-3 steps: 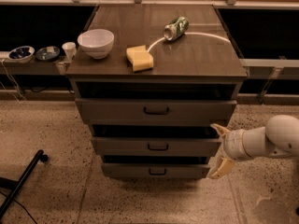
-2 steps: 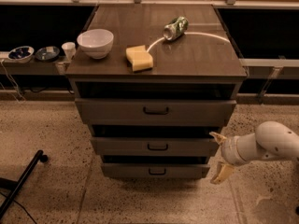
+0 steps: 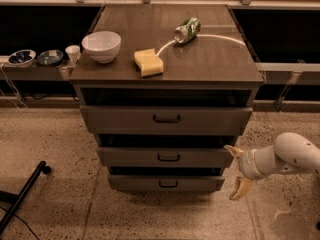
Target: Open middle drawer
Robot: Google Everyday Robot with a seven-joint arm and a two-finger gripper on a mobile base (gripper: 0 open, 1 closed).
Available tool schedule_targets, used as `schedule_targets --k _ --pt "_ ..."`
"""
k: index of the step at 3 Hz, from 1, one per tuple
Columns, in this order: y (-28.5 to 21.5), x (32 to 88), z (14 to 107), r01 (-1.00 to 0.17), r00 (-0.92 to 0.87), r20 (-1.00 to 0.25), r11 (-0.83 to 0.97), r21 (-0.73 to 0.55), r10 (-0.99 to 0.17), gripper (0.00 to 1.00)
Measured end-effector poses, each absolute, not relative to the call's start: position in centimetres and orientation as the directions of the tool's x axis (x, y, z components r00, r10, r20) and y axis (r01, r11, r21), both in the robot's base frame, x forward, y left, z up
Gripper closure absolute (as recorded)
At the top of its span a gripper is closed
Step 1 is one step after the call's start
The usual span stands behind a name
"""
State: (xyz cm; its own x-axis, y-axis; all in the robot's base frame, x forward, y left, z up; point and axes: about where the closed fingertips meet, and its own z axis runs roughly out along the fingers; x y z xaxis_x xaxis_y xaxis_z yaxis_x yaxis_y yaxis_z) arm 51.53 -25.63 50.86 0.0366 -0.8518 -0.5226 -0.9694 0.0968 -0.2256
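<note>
The middle drawer (image 3: 165, 157) is the central one of three grey-brown fronts, with a small dark bar handle (image 3: 168, 158). It stands shut, under the taller top drawer (image 3: 166, 119) and above the lowest drawer (image 3: 166, 183). My gripper (image 3: 236, 173) is at the right of the cabinet, level with the middle and lowest drawers. Its two pale fingers are spread apart, one near the middle drawer's right end, one lower. It holds nothing and is well right of the handle.
On the cabinet top (image 3: 210, 59) lie a white bowl (image 3: 101, 45), a yellow sponge (image 3: 148, 62) and a tipped green can (image 3: 186, 30). Small dishes (image 3: 35, 57) sit on a shelf at the left. A dark bar (image 3: 22, 196) lies on the floor at lower left.
My arm has dropped slightly and shifted a little left along the cabinet's right side. The drawers have not moved.
</note>
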Motion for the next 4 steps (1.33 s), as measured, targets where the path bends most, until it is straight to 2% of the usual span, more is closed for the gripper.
schedule_targets --k 2,4 --pt "-21.4 54.4 47.8 -0.969 0.111 -0.536 0.028 -0.245 -0.837 0.00" --pt "-17.5 57.7 45.0 -0.967 0.141 -0.484 -0.017 -0.252 -0.863 0.00"
